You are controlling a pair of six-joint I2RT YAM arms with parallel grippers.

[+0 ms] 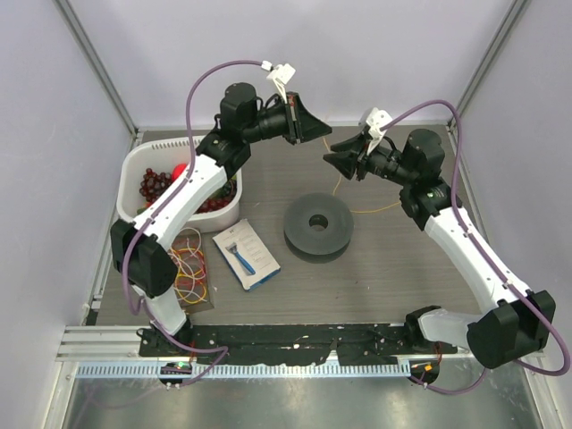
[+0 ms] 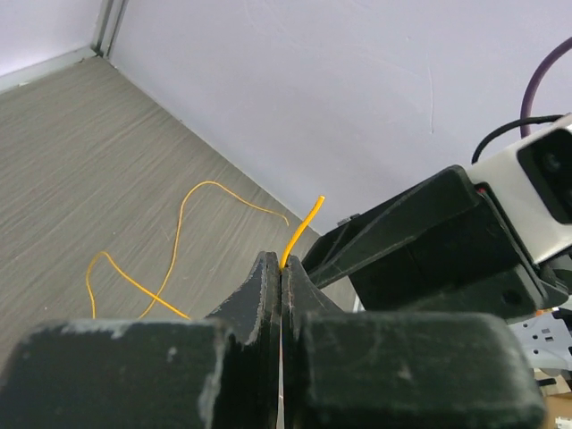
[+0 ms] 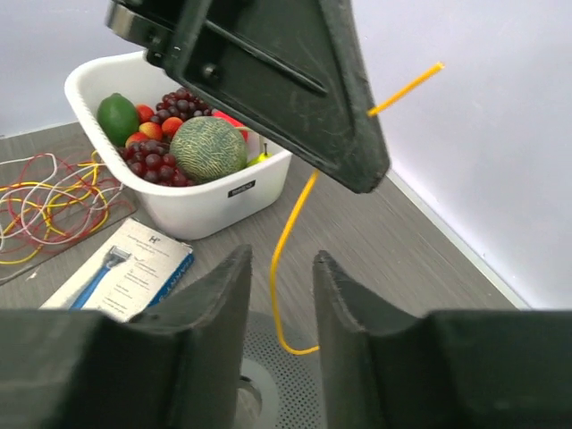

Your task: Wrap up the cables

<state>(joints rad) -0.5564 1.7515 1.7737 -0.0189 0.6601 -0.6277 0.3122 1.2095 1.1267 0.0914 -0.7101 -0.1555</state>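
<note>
**Above the spool: wire end pinched, winding not begun**

At the back of the table, raised off the surface, the left gripper (image 2: 281,273) has its fingers pressed flat together on the yellow-orange wire (image 2: 300,225). A short free end pokes up past the fingertips. Facing it from just beside, the right gripper (image 3: 279,268) stands with its jaws apart and nothing in them. In its own wrist view the wire hangs down beyond the gap rather than inside a grip.

From the pinch the wire drops to the table and lies in slack loops off to the right side. One strand runs toward the dark grey perforated spool (image 1: 299,231), which lies flat near the middle of the table, well apart from both grippers. Where the wire meets the spool cannot be made out.

Judged from this, only the first step is done: one end has been picked up. No turns of wire show around the spool, and all the visible length is loose, so the wrapping itself is all to come.

On the left side sit a white tub (image 1: 132,175) of fruit, a razor pack (image 1: 246,253) and a tangle of coloured wires (image 1: 189,268), none of them touched by either arm.
</note>
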